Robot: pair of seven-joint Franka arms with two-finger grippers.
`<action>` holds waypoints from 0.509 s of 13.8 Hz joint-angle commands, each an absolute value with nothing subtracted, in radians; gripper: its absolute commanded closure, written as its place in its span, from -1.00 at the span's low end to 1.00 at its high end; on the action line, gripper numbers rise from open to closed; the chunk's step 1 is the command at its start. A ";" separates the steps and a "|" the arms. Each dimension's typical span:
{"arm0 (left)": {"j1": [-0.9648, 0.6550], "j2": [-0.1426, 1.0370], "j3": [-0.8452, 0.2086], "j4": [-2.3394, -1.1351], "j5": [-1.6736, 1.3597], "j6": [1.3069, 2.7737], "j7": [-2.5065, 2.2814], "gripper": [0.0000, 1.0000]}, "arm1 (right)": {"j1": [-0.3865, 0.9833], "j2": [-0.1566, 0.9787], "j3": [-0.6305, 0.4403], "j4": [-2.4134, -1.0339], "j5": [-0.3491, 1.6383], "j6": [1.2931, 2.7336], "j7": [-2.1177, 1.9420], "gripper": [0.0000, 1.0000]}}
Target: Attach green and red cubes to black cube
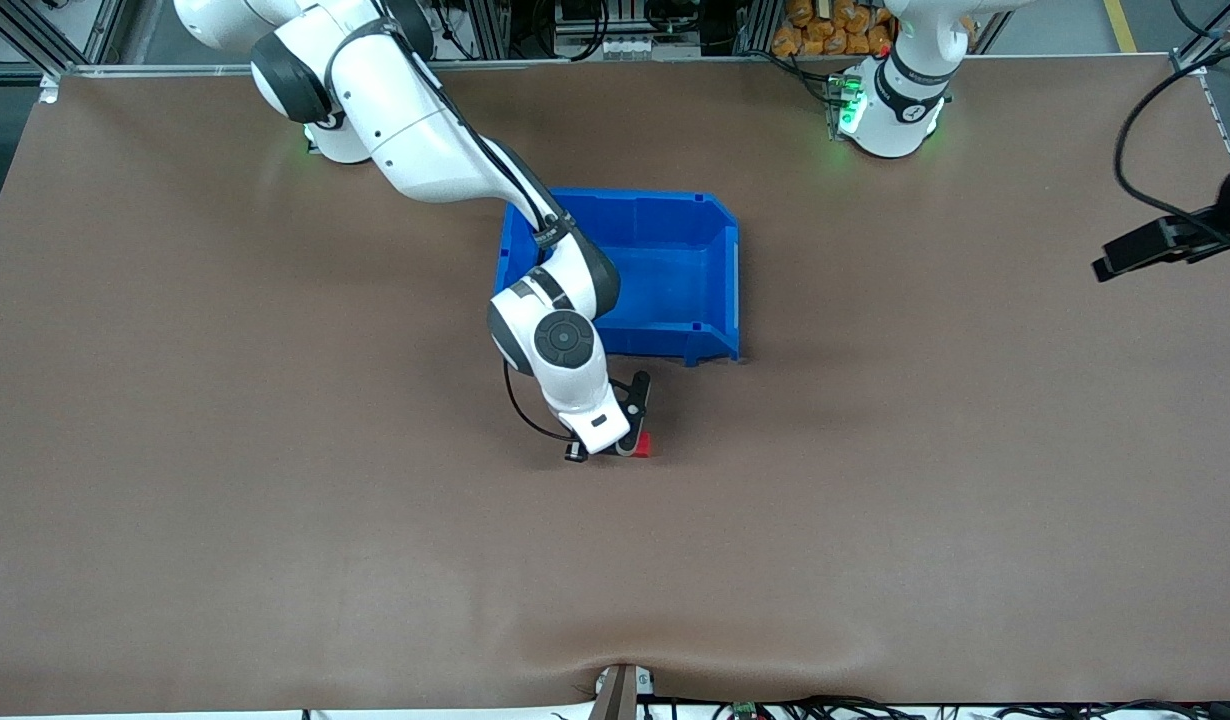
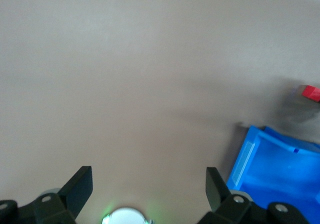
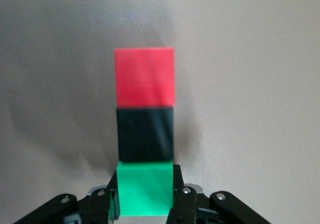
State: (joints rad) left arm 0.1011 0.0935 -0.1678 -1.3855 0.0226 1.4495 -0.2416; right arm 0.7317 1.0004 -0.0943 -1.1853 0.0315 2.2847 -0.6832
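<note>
In the right wrist view the green cube, the black cube and the red cube lie touching in one straight row on the table, the black one in the middle. My right gripper is shut on the green cube, one finger on each side. In the front view the right gripper is low on the table, nearer the camera than the blue bin. Only the red cube shows beside it; the green and black cubes are hidden under the hand. My left gripper is open and empty, high over the table, and the arm is moving.
The blue bin stands mid-table, just farther from the camera than the cubes, and looks empty; it also shows in the left wrist view, with the red cube farther off. The left hand hangs at the left arm's end of the table.
</note>
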 commanded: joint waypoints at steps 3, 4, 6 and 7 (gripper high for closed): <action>0.026 -0.187 -0.141 -1.755 0.028 1.591 -0.210 -1.00 | 0.746 1.029 -0.100 -1.169 -0.025 2.339 -0.650 -1.00; 0.012 -0.189 -0.124 -1.753 0.028 1.585 -0.209 -1.00 | 0.746 1.028 -0.100 -1.173 -0.025 2.341 -0.650 -1.00; 0.015 -0.186 -0.124 -1.743 0.028 1.563 -0.210 -1.00 | 0.742 1.013 -0.100 -1.175 -0.021 2.339 -0.647 -1.00; 0.017 -0.183 -0.123 -1.738 0.028 1.557 -0.209 -1.00 | 0.736 0.997 -0.100 -1.177 -0.020 2.333 -0.647 -1.00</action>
